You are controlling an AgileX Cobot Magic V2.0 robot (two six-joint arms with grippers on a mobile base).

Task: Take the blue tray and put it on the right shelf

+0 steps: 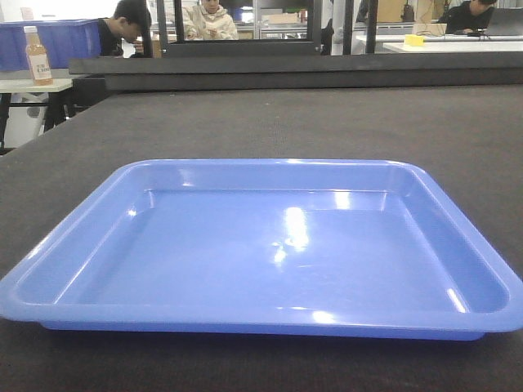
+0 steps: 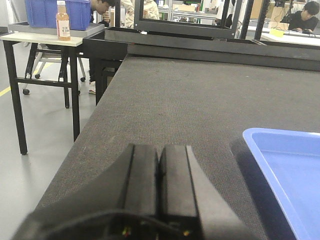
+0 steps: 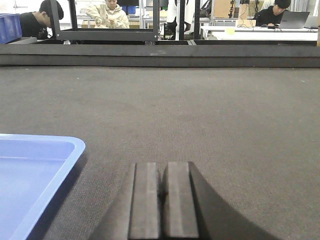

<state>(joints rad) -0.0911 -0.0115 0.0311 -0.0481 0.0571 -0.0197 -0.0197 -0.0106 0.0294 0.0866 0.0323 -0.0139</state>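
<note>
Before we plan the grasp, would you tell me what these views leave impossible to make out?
- Right shelf: not recognisable in any view.
- Blue tray: each wrist view's frame edge cuts it off, showing one corner only.
- Left gripper and right gripper: outside the front view, so their distance from the tray is unclear.
- Bottle label, front view: too small to read.
</note>
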